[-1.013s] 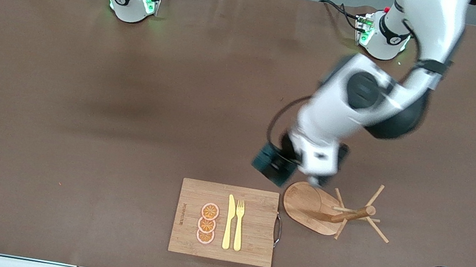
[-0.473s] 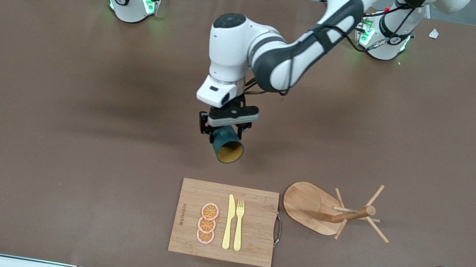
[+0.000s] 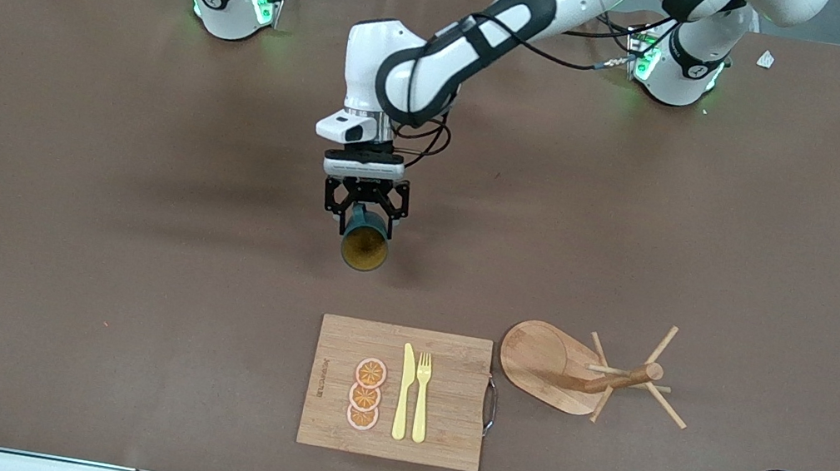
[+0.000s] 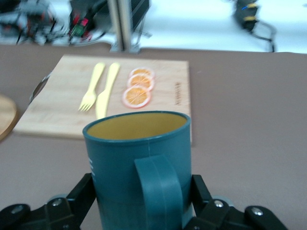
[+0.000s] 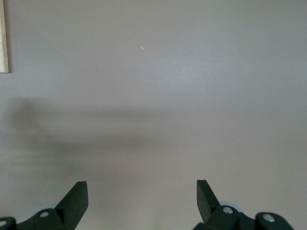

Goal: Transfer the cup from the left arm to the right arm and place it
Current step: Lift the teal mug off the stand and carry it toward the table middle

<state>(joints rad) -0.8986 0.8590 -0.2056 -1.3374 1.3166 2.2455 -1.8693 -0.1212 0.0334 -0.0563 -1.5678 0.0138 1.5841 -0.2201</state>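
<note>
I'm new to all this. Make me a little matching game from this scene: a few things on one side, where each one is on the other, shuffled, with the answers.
Things:
1. cup
2. orange slices
3. wooden peg rack
4. right gripper

Places:
A. on the cutting board, beside the knife
B. on the table beside the cutting board, toward the left arm's end
C. held in the left gripper
D. open over bare table

Pairs: 1-C, 2-A, 3-B, 4-D

I find only one bit of lettering: a small mark burned into the cutting board (image 3: 397,392) along the edge toward the right arm's end (just beside the orange slices (image 3: 366,394)), and I can't make out its letters in either view.
</note>
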